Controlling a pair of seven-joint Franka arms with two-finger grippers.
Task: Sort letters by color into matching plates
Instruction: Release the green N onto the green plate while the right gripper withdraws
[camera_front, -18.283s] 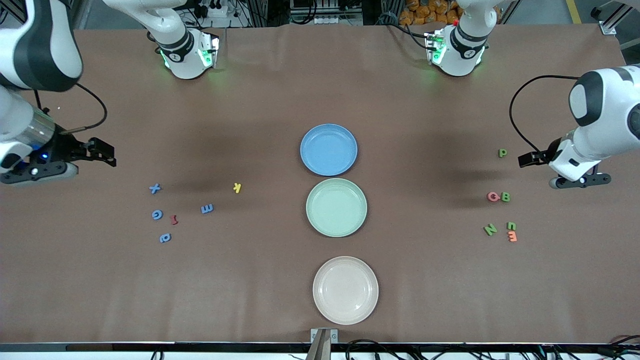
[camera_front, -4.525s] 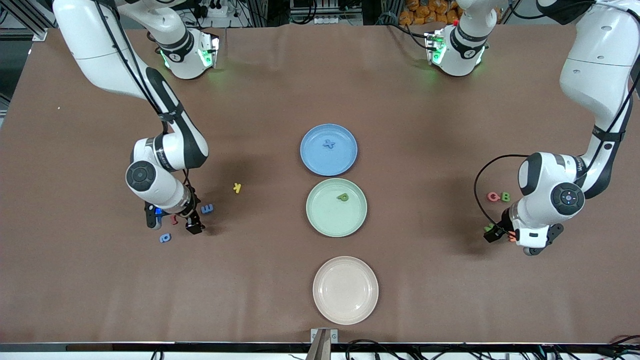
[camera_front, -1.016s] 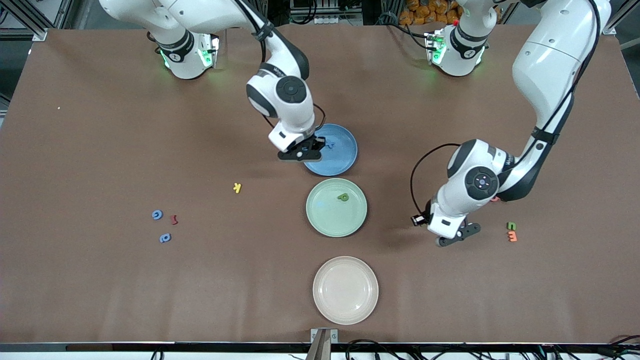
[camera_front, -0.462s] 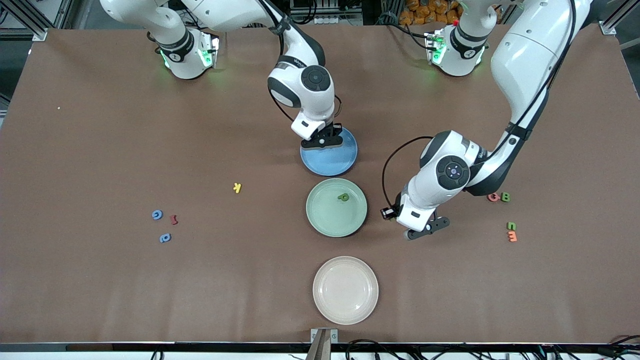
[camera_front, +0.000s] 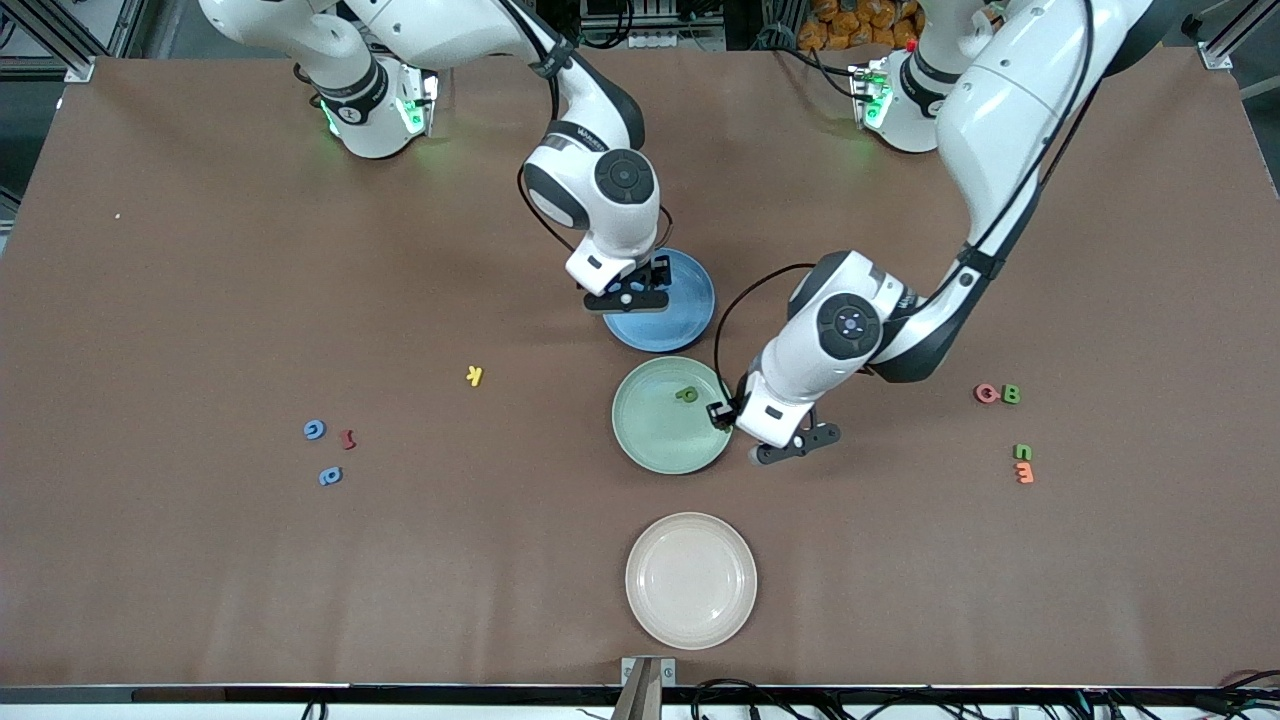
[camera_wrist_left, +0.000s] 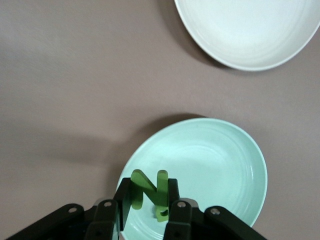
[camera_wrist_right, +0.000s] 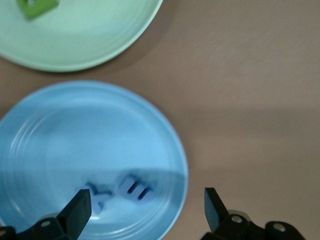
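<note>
The blue plate (camera_front: 685, 320) holds two blue letters, an E (camera_wrist_right: 136, 188) and an X (camera_wrist_right: 97, 197). My right gripper (camera_front: 630, 297) hangs open over that plate, empty (camera_wrist_right: 145, 200). The green plate (camera_front: 655, 440) holds a green P (camera_front: 686, 395). My left gripper (camera_front: 790, 446) is shut on a green N (camera_wrist_left: 149, 187), in the air at the green plate's rim (camera_wrist_left: 215, 165) toward the left arm's end. Two blue letters (camera_front: 314, 430) (camera_front: 330, 476) lie toward the right arm's end. Green B (camera_front: 1012, 394) and green U (camera_front: 1023, 451) lie toward the left arm's end.
A cream plate (camera_front: 690, 580) sits nearest the front camera, in line with the other two plates. A yellow Y (camera_front: 475, 376) and a dark red letter (camera_front: 348, 438) lie near the blue letters. A pink G (camera_front: 987, 394) and an orange M (camera_front: 1024, 473) lie by the green ones.
My right gripper has opened over the blue plate and the blue E now lies in it. My left arm has carried the green N up to the green plate's rim.
</note>
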